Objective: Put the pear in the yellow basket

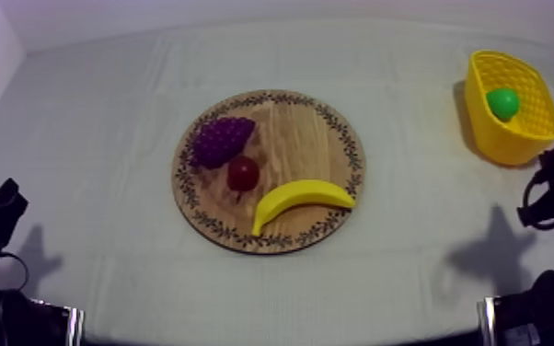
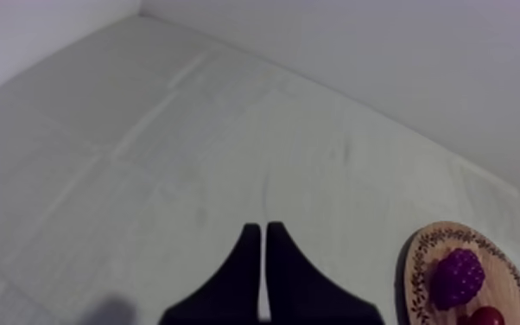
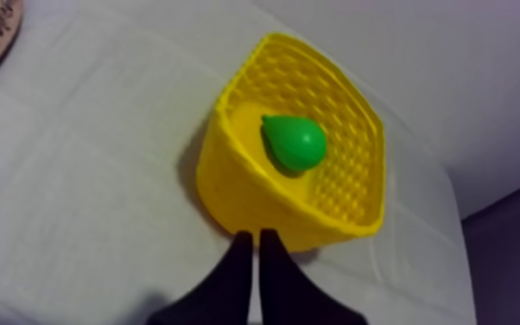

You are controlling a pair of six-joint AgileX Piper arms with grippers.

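Item one, pear [image 3: 296,143]: green, lying on its side on the floor of the yellow basket [image 3: 229,186], just beyond the fingertips of my right gripper [image 3: 256,235] and past the basket's near wall; I judge the placing done, the sloped mesh walls keeping the pear from rolling. Item two, right gripper: both black fingers pressed together into a narrow wedge with nothing between them, as I would expect of an arm with no load to carry. Item three, left gripper [image 2: 259,232]: fingers likewise closed tip to tip on nothing, over bare cloth [image 2: 142,173]; idle, I judge, because the basket sits on the other arm's side. Item four, wooden board [image 1: 299,138]: well apart from both pairs of fingers, ahead of the left ones and off to their side; it carries a bunch of grapes [image 1: 221,140], a small red fruit [image 1: 243,172] just beside them, and a banana [image 1: 301,198] near the rim. Item five, markings: no brand, label or lettering readable anywhere; the board's rim bears a leaf pattern only
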